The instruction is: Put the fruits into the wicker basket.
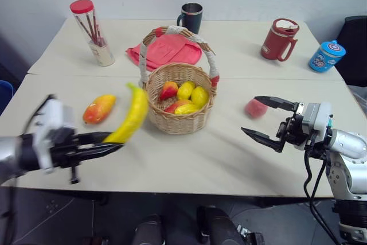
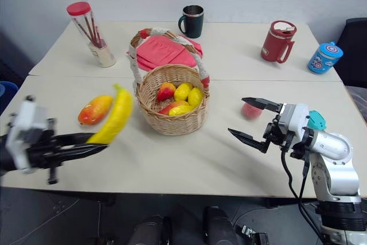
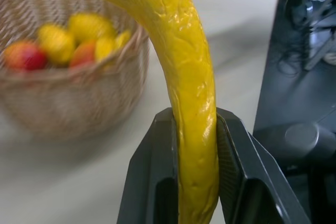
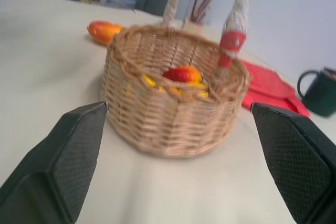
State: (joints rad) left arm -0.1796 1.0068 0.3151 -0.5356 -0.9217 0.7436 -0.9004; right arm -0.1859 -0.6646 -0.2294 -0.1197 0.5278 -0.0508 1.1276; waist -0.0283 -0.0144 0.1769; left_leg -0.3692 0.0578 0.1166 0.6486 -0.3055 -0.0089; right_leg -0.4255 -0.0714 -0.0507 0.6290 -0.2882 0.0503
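Gripping the banana [image 1: 133, 116] by its lower end at left of frame, the left hand [image 1: 106, 140] is holding something light, stiff, glossy; the right hand [image 1: 262, 120] is hanging open.

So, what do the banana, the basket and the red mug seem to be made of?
Banana: probably plastic or foam; its yellow skin is glossy and finely wrinkled, like a toy's. It is clamped in the left gripper.
Basket: tan woven wicker, matte, with visible strands; its handle is wrapped in pale cloth.
Red mug: likely plastic, smooth with a slight sheen; I cannot be sure.
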